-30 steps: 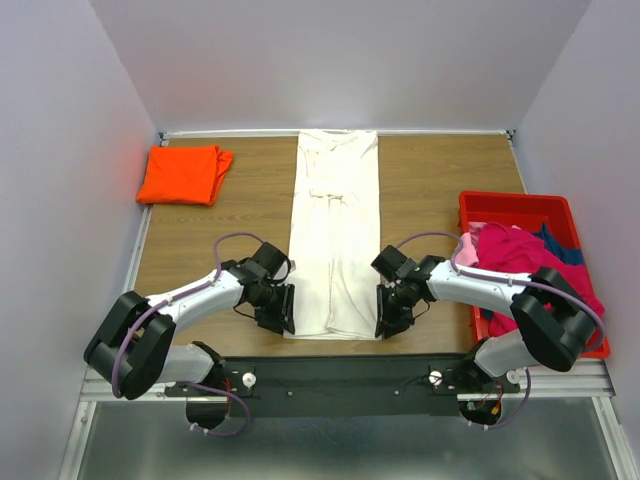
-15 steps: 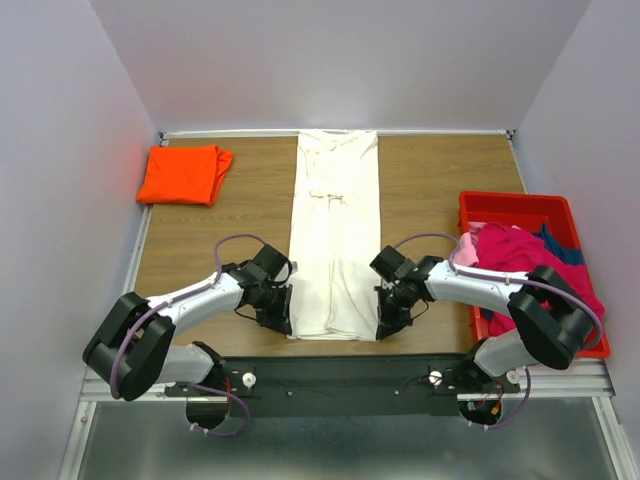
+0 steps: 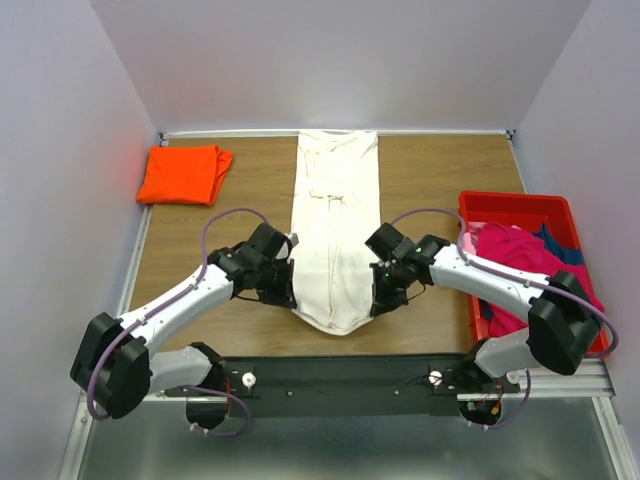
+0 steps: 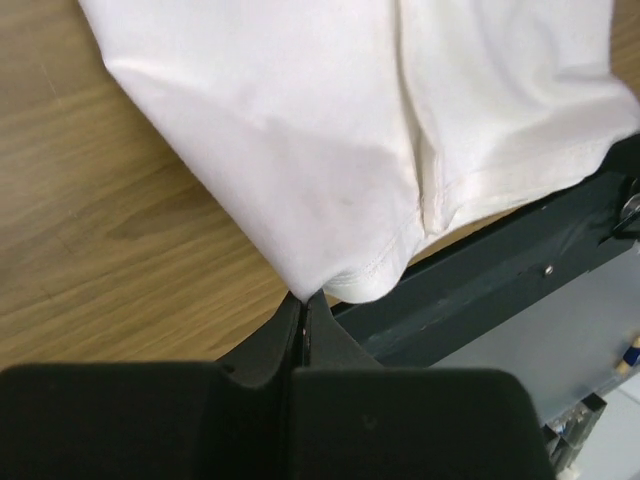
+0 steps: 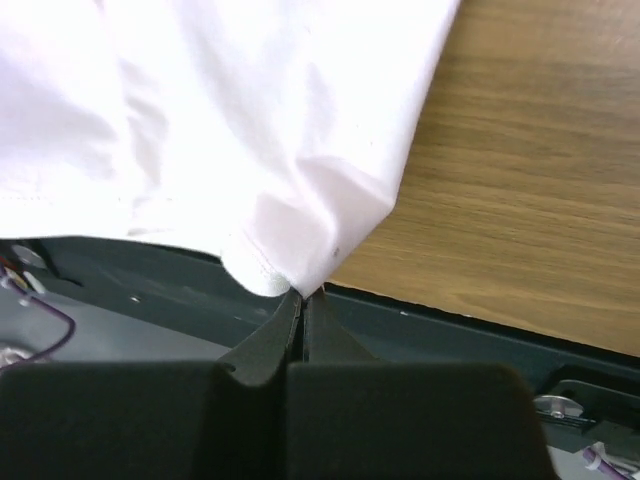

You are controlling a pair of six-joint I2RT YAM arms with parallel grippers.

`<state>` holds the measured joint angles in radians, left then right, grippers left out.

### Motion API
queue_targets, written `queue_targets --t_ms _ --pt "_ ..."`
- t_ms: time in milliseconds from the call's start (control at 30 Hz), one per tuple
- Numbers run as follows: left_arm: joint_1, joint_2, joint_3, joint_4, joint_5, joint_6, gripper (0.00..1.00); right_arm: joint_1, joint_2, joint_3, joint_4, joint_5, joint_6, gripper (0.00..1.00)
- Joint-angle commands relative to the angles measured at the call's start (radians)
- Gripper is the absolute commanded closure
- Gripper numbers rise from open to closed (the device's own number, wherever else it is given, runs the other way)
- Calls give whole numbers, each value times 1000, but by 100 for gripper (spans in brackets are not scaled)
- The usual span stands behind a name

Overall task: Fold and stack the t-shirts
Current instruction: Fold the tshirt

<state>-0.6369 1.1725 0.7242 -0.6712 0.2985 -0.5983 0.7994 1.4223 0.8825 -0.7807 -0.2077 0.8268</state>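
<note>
Pinching the two near corners of a long cream-white cloth t-shirt (image 3: 335,230), both arms work at the near edge of the brown wooden worktop (image 3: 430,180). The left end effector (image 3: 288,298) is closed tight, with the left hem corner caught at its very tips. The right end effector (image 3: 378,304) is closed the same way on the right hem corner. In each wrist view the cloth tents up into the closed fingertips, just above the dark metal rail (image 3: 340,375) that borders the worktop's near edge. Between the two grips the hem sags in a rounded curve.

The shirt lies as a narrow strip down the middle of the worktop, its sides folded inward, reaching from the near edge to the far edge.

It looks light, thin and limp. It will likely drape and droop wherever it is unsupported, and a shallow pinch may let it slide out. The stitched hem at the corners, where the fabric is doubled, seems the soundest place to hold. Moving both corners together should keep the edge straight.

On the right side of the worktop a rigid red plastic bin (image 3: 515,198) holds a heap of magenta cloth (image 3: 520,255). At the far left corner of the worktop lies a folded bright orange cloth t-shirt (image 3: 183,174).
</note>
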Motion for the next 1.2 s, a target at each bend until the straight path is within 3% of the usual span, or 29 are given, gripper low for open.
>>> queue_targets --t_ms 0,533,1167 --pt "2 18 78 -41 -85 23 100 6 1 96 -120 152 8 100" --pt "144 257 306 -4 -118 235 100 -64 286 455 -210 378 -129 100" --pt "240 584 612 19 -108 321 100 -213 558 785 -224 485 -319 100"
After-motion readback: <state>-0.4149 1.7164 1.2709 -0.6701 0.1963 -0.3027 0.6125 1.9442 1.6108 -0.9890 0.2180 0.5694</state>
